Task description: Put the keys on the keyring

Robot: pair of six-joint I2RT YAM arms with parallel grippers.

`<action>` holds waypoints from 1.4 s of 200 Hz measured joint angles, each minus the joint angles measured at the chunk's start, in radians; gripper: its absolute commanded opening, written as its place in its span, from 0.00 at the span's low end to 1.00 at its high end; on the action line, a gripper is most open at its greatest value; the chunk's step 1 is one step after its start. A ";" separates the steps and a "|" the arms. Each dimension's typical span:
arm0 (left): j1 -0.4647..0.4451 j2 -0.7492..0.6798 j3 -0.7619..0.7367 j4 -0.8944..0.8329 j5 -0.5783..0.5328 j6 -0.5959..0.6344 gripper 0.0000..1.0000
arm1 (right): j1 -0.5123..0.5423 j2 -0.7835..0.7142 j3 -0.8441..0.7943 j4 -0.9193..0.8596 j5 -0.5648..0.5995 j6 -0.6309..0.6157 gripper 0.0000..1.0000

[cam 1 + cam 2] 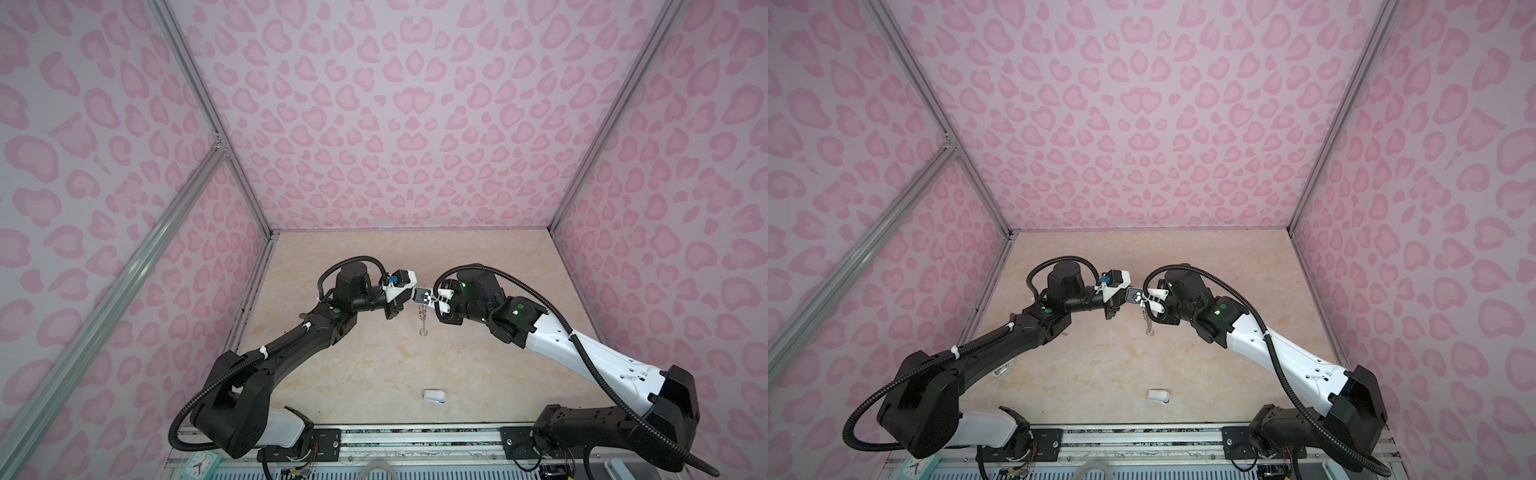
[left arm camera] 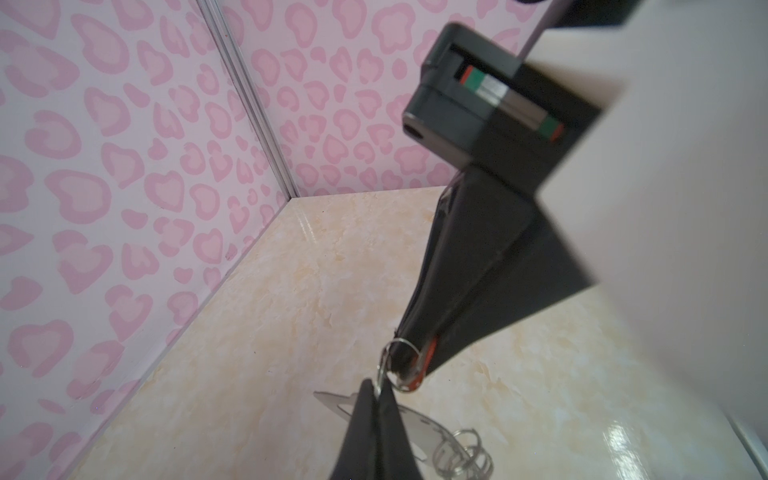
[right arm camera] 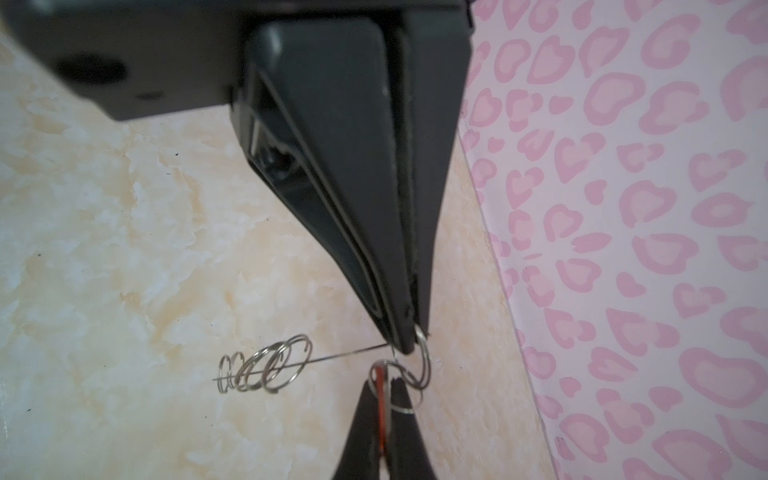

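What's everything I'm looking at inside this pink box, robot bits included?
keyring: one, grey plate with wire rings, held up over mid-table
orange-red key tag: one, mid-air at the keyring's upper end
white rounded object: one, white, near table edge
clock: one, pale green, below the near rail, left
table: one, beige marble
walls: pink heart print, three sides
arms: two, black and white, meeting mid-table
left gripper: black, shut on the keyring
right gripper: black, shut on the orange-red key tag

shiny metal keyring (image 2: 424, 424), glossy table (image 2: 291, 311)
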 measured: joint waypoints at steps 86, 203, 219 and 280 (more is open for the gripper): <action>0.000 0.001 0.000 -0.003 -0.012 0.006 0.03 | -0.008 0.016 0.034 -0.058 0.003 -0.060 0.00; -0.001 0.001 -0.015 0.003 -0.004 0.025 0.03 | -0.039 0.063 0.129 -0.179 -0.045 -0.053 0.00; -0.003 0.001 -0.019 0.004 -0.005 0.021 0.03 | -0.044 0.076 0.149 -0.204 -0.060 -0.053 0.00; -0.020 0.000 -0.035 0.004 -0.032 0.012 0.03 | -0.068 0.112 0.204 -0.308 -0.117 -0.086 0.00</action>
